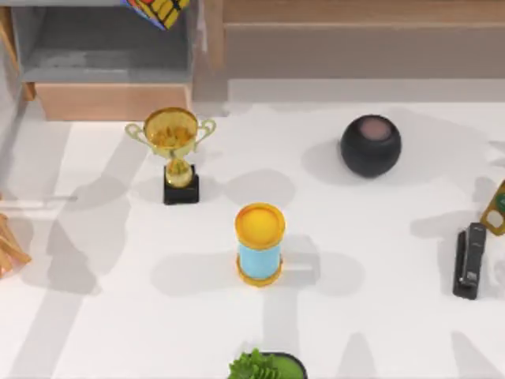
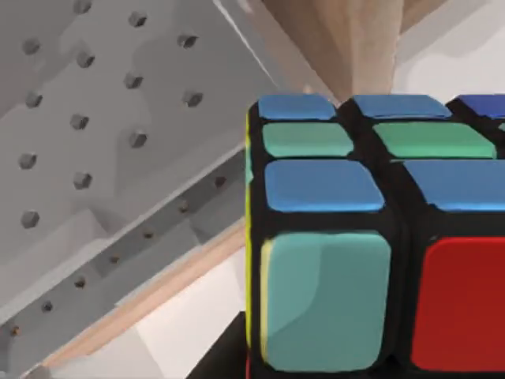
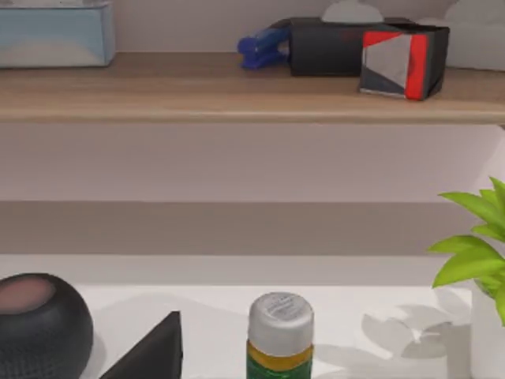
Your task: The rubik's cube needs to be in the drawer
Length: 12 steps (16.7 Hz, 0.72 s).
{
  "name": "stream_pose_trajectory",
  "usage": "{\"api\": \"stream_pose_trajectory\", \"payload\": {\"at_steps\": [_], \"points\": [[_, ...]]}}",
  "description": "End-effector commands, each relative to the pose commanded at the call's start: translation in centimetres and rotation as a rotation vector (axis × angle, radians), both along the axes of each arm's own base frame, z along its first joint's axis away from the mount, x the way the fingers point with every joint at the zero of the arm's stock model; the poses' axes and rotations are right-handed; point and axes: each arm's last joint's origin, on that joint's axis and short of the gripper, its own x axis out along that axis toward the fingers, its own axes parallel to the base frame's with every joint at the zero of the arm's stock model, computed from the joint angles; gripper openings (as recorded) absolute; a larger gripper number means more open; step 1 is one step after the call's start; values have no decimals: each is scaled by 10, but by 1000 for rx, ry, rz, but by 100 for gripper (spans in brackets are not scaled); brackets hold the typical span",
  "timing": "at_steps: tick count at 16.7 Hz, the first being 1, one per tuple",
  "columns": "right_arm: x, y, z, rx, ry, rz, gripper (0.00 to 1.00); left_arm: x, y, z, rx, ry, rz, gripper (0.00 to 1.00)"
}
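White tabletop below; the rubik's cube [image 1: 158,11] hangs above the drawer [image 1: 110,100] at far left. Rigid, light, slick-tiled: pinch opposite flat faces. Left gripper's opening cannot be told.

Top view looks down; right wrist, low, shares its black ball [image 1: 370,145]; left wrist hugs the rubik's cube [image 2: 379,237].

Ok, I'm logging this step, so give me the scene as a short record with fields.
cube: rubik's cube above the open drawer, at the top view's far left
cube held: close to the left wrist camera; grasp cannot be told
in drawer yet: not resting on its grey floor
table: gold trophy, black ball, blue-and-yellow can, black stapler
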Motion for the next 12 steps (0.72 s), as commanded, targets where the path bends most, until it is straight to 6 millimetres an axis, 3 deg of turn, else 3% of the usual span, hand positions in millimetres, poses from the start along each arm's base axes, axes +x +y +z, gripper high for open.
{"api": "stream_pose_trajectory", "payload": {"at_steps": [3,6,9,12], "points": [[0,0,0,0,0,0,100,16,91,12,-34,31,194,0],[0,0,0,0,0,0,100,33,178,-8,-43,107,386,0],[0,0,0,0,0,0,100,53,252,-61,-40,250,537,0],[0,0,0,0,0,0,100,69,301,-132,-38,419,614,0]]}}
